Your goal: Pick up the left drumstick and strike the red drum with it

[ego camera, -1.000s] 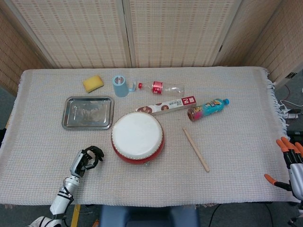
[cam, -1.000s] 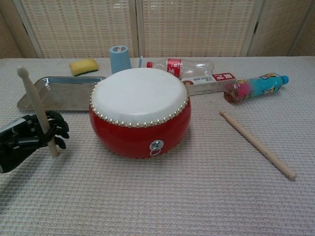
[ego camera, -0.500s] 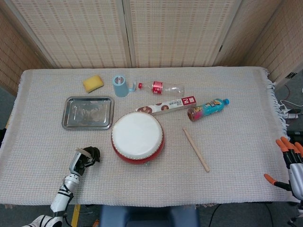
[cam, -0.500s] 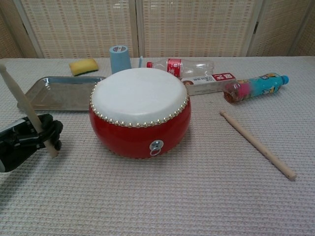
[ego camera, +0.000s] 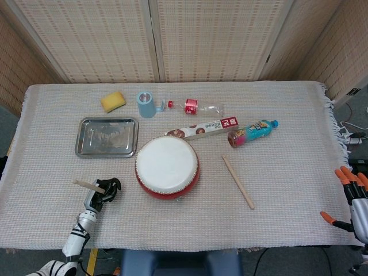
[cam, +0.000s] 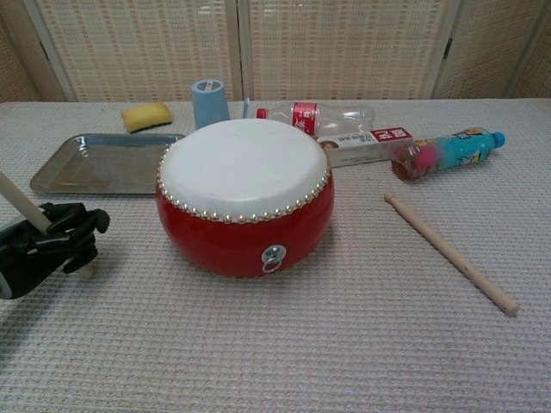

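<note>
The left hand is above the table just left of the drum, its dark fingers curled around one drumstick. In the head view the stick points away from the drum, out to the left of the hand; in the chest view it slants up and left out of the fist, with its short lower end showing beneath the fingers. Stick and drum are apart.

The right hand is far right of the drum, at the table's right edge, holding nothing, its orange-tipped fingers spread.

There is one drum, red-sided with a white skin and a row of studs around the rim; a small metal ring hangs on its near side.

Two drumsticks in all: the held one, and a second stick lying flat on the table right of the drum, well apart from it.

Behind the drum lies one long red-and-white box, close to the drum's far rim. Two bottles lie on their sides: a clear one with a red label behind the box, and a colourful one with a blue cap right of the box.

Left of the drum and further back stands one metal tray. Behind that are one yellow sponge and one light-blue mug, the mug just beside the clear bottle's cap.
</note>
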